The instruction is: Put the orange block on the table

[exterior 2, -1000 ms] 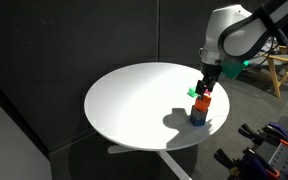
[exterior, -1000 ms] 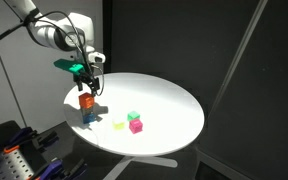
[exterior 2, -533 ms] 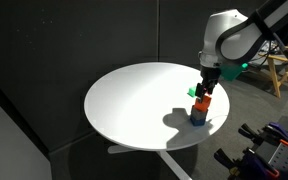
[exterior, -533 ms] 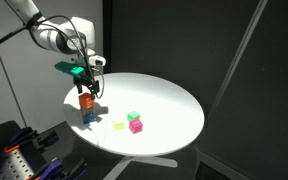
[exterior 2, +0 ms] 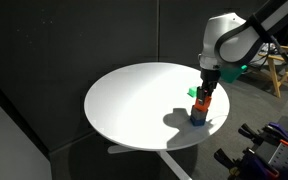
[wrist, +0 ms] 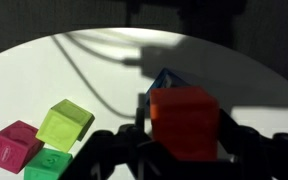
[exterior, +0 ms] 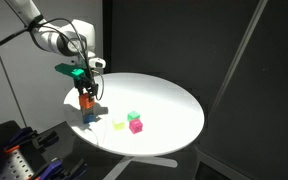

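Observation:
The orange block [wrist: 184, 122] sits on top of a grey cube on a dark blue cube [wrist: 167, 78] near the edge of the round white table [wrist: 44, 70]. My gripper [wrist: 184, 142] reaches down over the stack, with its dark fingers on both sides of the orange block. Both exterior views show the same stack: the orange block [exterior: 86, 100] [exterior 2: 201, 102] stands between the fingertips of the gripper [exterior: 86, 97] [exterior 2: 202, 97], the grey and blue cubes [exterior: 88, 114] [exterior 2: 199, 116] below it, still resting on the table [exterior: 169, 100] [exterior 2: 134, 100].
A pink cube [exterior: 136, 126] [wrist: 12, 145], a green cube [exterior: 133, 116] [wrist: 46, 163] and a yellow-green cube [exterior: 119, 124] [wrist: 66, 122] lie together a short way from the stack. Dark equipment stands on the floor beyond the table edge [exterior: 24, 150].
The jaws are closing from wide open onto the orange block. The arm has sunk slightly over the stack; the blocks have not moved.

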`<control>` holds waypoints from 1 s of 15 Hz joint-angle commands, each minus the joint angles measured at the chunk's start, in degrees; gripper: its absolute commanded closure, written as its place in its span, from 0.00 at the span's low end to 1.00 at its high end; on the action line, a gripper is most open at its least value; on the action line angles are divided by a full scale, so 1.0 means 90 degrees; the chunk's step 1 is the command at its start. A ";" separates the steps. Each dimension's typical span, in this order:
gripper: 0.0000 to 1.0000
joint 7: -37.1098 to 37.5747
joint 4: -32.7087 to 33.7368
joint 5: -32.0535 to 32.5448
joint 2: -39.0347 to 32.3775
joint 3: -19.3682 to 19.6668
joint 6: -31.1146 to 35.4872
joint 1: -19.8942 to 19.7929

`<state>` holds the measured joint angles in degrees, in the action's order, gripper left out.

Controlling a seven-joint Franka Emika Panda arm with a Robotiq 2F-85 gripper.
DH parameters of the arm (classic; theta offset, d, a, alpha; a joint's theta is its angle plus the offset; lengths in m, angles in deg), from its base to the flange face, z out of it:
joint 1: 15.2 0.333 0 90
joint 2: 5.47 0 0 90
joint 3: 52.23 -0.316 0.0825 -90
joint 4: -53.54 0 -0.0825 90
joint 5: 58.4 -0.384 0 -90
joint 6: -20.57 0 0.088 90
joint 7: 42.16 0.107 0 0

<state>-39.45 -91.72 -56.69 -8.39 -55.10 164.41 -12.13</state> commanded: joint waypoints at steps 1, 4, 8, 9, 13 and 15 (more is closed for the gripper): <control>0.60 -0.0012 0.0069 0.0087 0.0064 0.0012 -0.0049 -0.0004; 0.69 -0.0136 0.0008 -0.0013 0.0325 -0.0007 -0.0218 0.0000; 0.69 -0.0195 -0.0044 -0.0030 0.0740 -0.0002 -0.0624 -0.0007; 0.69 -0.0191 -0.0033 -0.0026 0.0853 0.0006 -0.0799 -0.0014; 0.69 -0.0266 0.0056 -0.0012 0.1269 0.0091 -0.1367 -0.0087; 0.69 -0.0290 0.0114 0.0001 0.1383 0.0157 -0.1499 -0.0134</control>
<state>-40.27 -91.51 -56.69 1.49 -54.52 153.95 -12.40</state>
